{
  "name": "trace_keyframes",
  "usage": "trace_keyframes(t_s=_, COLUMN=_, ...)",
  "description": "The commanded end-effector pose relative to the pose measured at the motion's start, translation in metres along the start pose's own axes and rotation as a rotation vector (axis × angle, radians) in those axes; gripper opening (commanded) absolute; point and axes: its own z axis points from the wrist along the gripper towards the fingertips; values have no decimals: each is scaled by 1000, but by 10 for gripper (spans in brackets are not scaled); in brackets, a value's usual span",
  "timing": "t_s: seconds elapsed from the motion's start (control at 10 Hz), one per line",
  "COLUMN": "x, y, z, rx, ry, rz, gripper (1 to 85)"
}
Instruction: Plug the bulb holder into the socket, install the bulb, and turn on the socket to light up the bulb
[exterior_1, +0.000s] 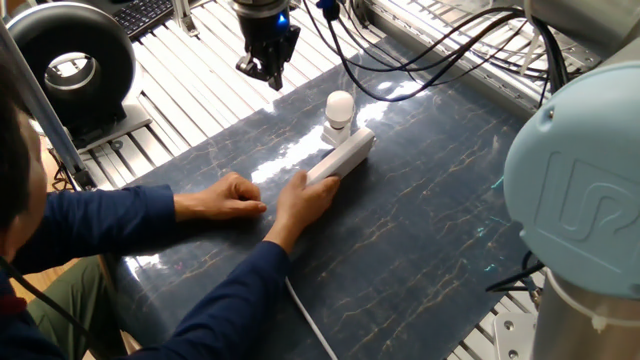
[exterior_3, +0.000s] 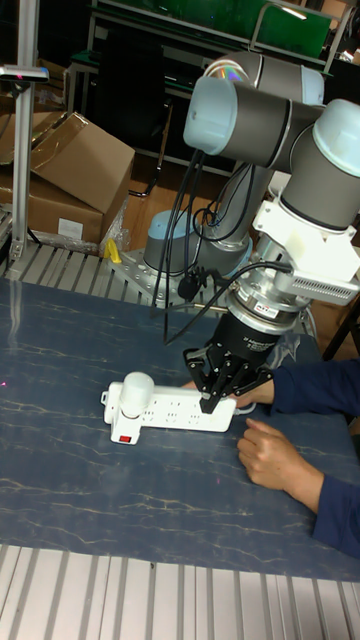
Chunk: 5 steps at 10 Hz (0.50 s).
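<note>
In the fixed view, the socket (exterior_1: 340, 161) lies aslant on the dark marbled mat (exterior_1: 430, 230), near the mat's centre. Its far end points toward one o'clock and its white cord (exterior_1: 305, 315) trails off toward six o'clock. The bulb (exterior_1: 340, 106) stands upright at the far end of the strip, seated on the white bulb holder. A person's right hand (exterior_1: 306, 197) presses on the near end of the strip, seemingly to set it in position. The left hand (exterior_1: 226, 195) rests in a loose fist on the mat at about nine o'clock from it. The gripper (exterior_1: 266, 68) hangs above the mat's far edge, at eleven o'clock from the bulb and well apart from it. That is likely so the arm stays out of the way while the person arranges things. Its fingers are closed.

In the tall fixed view, the strip lies lengthwise across the mat, with the bulb at its left end above a red switch (exterior_3: 123, 437). The gripper hangs in front of the strip's right end. Its dark fingers point down, closed and holding nothing. One hand (exterior_3: 274, 459) rests on the mat at four o'clock from the gripper. The bulb looks unlit, so the switch probably remains to be pressed.
</note>
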Motion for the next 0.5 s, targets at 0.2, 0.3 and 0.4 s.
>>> trace_keyframes(t_s=0.2, x=-2, y=3, z=0, rx=-16, ry=0, rz=5, gripper=10)
trace_keyframes(t_s=0.3, x=-1, y=3, z=0, rx=-15, ry=3, rz=9, gripper=10)
trace_keyframes(t_s=0.4, x=-1, y=3, z=0, rx=-15, ry=5, rz=12, gripper=10)
